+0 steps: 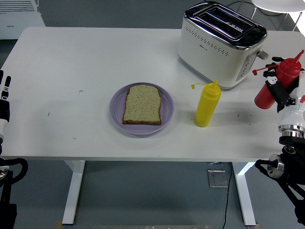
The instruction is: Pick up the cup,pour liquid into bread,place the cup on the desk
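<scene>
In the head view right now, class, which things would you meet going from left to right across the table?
Left hand → purple plate with bread slice → yellow squeeze bottle → red squeeze bottle held in the right hand.

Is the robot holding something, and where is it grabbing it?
Yes. Its right hand grips the red squeeze bottle around the middle of its body, tilted. The left hand holds nothing.

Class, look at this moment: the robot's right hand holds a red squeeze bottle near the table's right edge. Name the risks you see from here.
1. The red bottle is tilted in the right hand, nozzle cap hanging open; sauce could spill on the table before reaching the bread.
2. The yellow bottle stands between hand and plate; a low sweep could topple it.
3. The toaster sits close by and could be bumped.
</scene>
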